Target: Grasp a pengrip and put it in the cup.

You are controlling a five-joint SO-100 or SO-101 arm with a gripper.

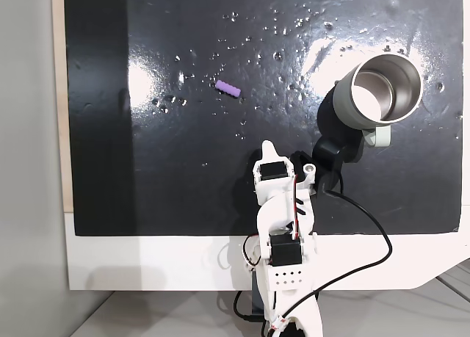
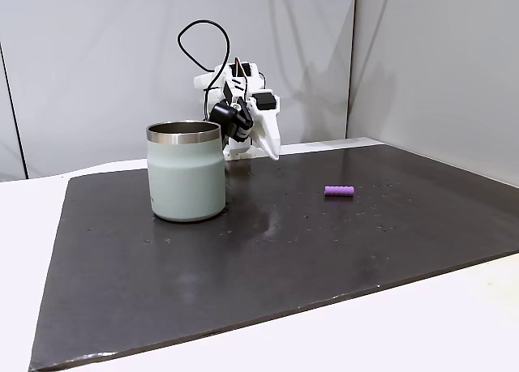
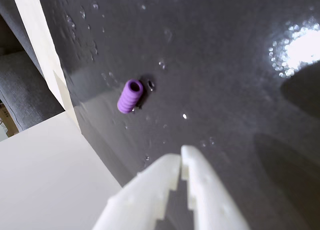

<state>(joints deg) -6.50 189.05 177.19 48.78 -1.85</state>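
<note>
on the dark mat [image 1: 183, 168], the pengrip [image 1: 227, 89] lay on its side in the open, well apart from the cup [image 1: 378, 95], which stood upright near the right edge in the fixed view from above. my gripper [image 3: 181, 157] was empty and its two white fingers were pressed together, raised above the mat and short of the pengrip [image 3: 130, 95]. in the wrist view the pengrip sat up and to the left of the fingertips. i judged that i had to spread the fingers first, then turn a little left and reach forward, and descend with one finger on each ribbed side, because such a small soft roll could easily slip away.
</note>
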